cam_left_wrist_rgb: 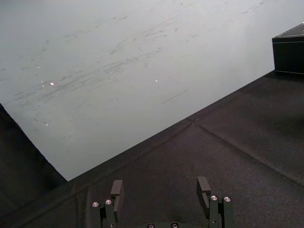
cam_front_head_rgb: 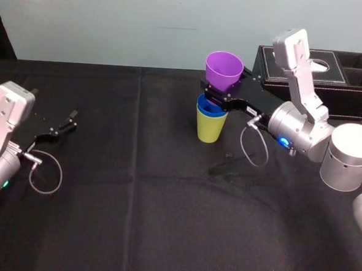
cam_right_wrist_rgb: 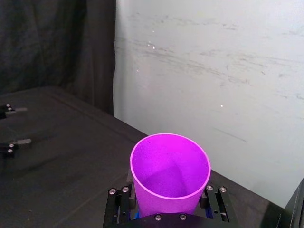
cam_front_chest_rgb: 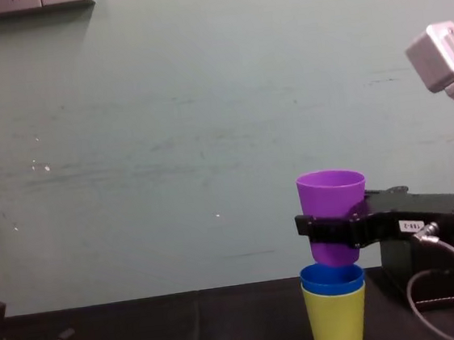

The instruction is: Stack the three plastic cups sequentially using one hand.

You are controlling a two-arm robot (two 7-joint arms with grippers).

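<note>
Where the right gripper (cam_front_head_rgb: 219, 96) reaches in from the right, its fingers are clamped on the lower wall of the purple cup (cam_front_head_rgb: 224, 67), upright and mouth up, directly over the other two cups. The blue cup (cam_front_head_rgb: 208, 108) sits nested in the yellow-green cup (cam_front_head_rgb: 210, 128), which stands on the desk (cam_front_head_rgb: 163, 220) right of centre, toward the far side.

From the head view the gripper hides where the purple cup ends. The chest view shows it from the side: the purple base (cam_front_chest_rgb: 336, 256) is level with the blue rim (cam_front_chest_rgb: 331, 273), and I cannot tell whether they touch. The right wrist view looks straight down into the purple cup (cam_right_wrist_rgb: 170, 173), empty inside.

Black cloth covers the desk, and a pale, scuffed wall (cam_front_chest_rgb: 167, 144) closes the room behind it.

A black leather tissue box (cam_front_head_rgb: 332, 77) sits at the far right, just behind the right arm. The left gripper (cam_front_head_rgb: 71, 121) hangs low at the near left, well apart from the cups, its fingers spread wide with nothing between them.
</note>
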